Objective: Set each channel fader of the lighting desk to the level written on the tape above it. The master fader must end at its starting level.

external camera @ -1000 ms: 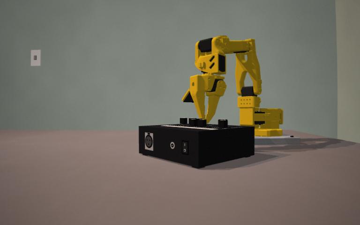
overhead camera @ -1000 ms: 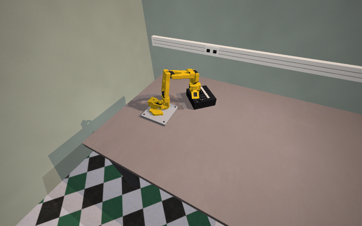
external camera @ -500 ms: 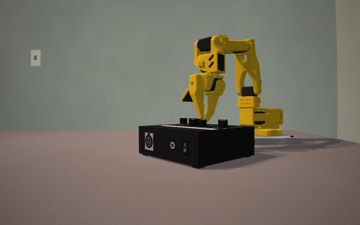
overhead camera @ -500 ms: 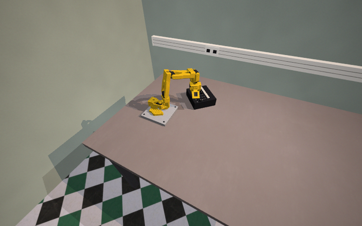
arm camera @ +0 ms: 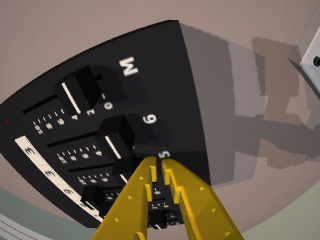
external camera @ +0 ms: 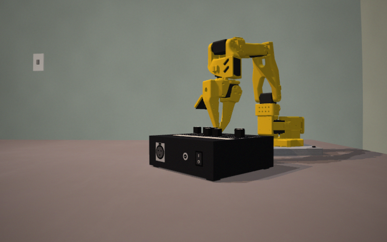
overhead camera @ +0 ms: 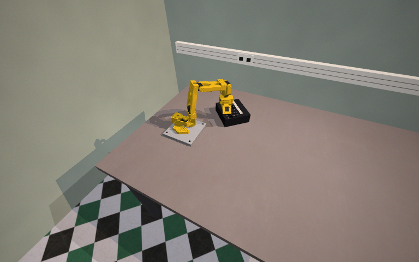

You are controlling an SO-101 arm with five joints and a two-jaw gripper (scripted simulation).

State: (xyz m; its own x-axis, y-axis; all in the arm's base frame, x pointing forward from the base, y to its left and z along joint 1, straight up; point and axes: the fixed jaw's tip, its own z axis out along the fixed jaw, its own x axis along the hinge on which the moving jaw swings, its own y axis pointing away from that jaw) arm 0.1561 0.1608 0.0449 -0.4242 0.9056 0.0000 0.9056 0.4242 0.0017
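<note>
The black lighting desk (overhead camera: 239, 118) (external camera: 211, 155) (arm camera: 175, 74) sits on the table next to the arm. My gripper (overhead camera: 227, 111) (external camera: 218, 128) (arm camera: 160, 168) is shut and points straight down. Its tips are just above the desk top, near the label 5. In the wrist view the master fader cap (arm camera: 80, 91) sits in the lane marked M. Another cap (arm camera: 118, 139) sits in the lane marked 6. The cap of lane 5 shows in part, just left of the fingers. A white tape strip (arm camera: 46, 166) (overhead camera: 237, 108) runs along the far end of the lanes. Several caps, such as one at the right (external camera: 239, 132), stick up in the exterior view.
The arm's grey base plate (overhead camera: 192, 136) (external camera: 302, 150) lies close to the desk. The desk's rear panel with a round socket (external camera: 159, 151) and a switch (external camera: 198, 158) faces the exterior view. Walls stand behind the table, and its front edge (overhead camera: 173, 205) drops to a chequered floor.
</note>
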